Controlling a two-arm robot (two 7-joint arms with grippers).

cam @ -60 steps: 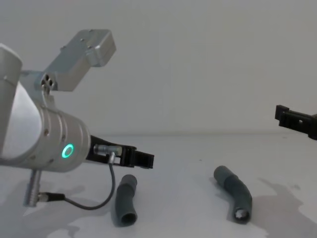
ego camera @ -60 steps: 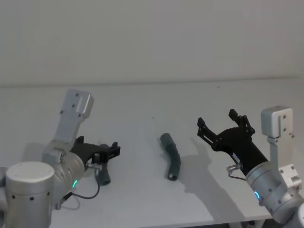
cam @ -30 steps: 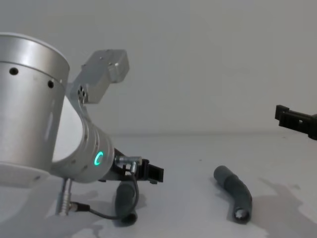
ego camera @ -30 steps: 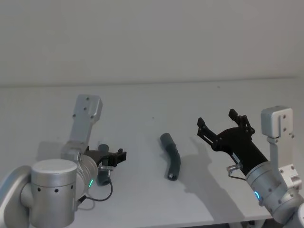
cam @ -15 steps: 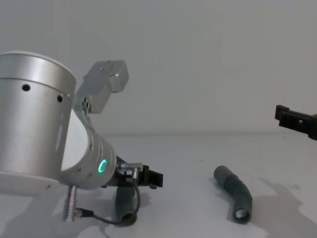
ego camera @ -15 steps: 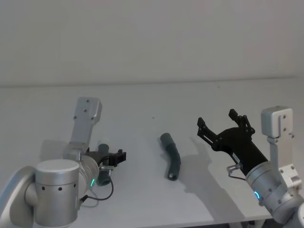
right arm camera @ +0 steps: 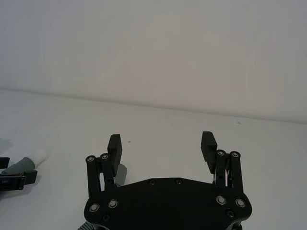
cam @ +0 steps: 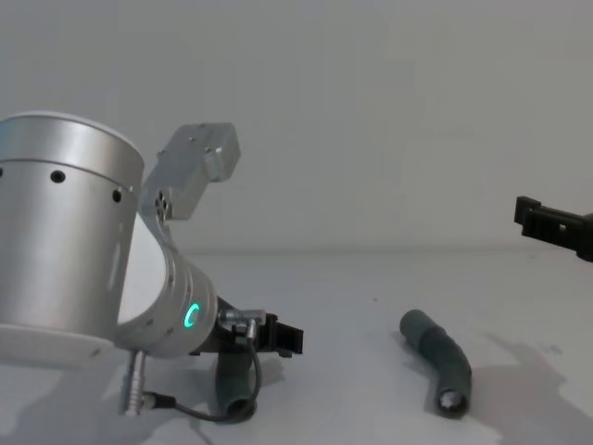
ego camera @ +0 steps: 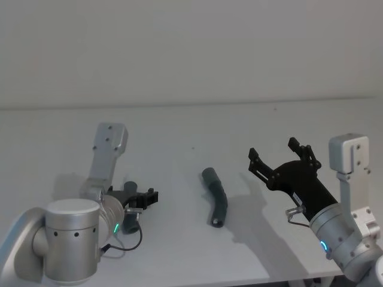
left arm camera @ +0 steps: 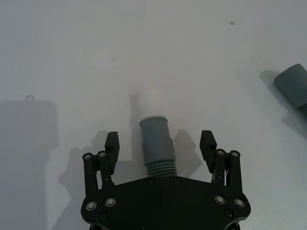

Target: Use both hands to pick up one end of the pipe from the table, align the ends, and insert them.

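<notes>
Left gripper [ego camera: 146, 196]: sits low at left of table [ego camera: 197, 251]. Open, one finger on each side of left hose [ego camera: 128, 222], no grip.

Left wrist view: places grey cuff [left arm camera: 156, 139] between fingers [left arm camera: 112, 143] with a gap on both sides. Adds white spigot [left arm camera: 151, 101] sticking out past cuff, flat on table. Catches one cuff of right hose [left arm camera: 293, 86] at frame edge.

Chest view: gives side look, with left gripper just over left hose [cam: 232, 385] and the hose's near end toward camera.

Right hose [ego camera: 216, 200]: lies mid-table, bent, well apart from both grippers. Chest view adds open mouth at its near end [cam: 449, 400].

Right gripper [ego camera: 273, 149]: hangs above table at right, spread wide, empty. Comes into chest view high at right edge as one black finger [cam: 547, 222].

Right wrist view: confirms both fingers [right arm camera: 114, 143] far apart with nothing between. Picks up left hose's spigot far off, beside the left gripper.
</notes>
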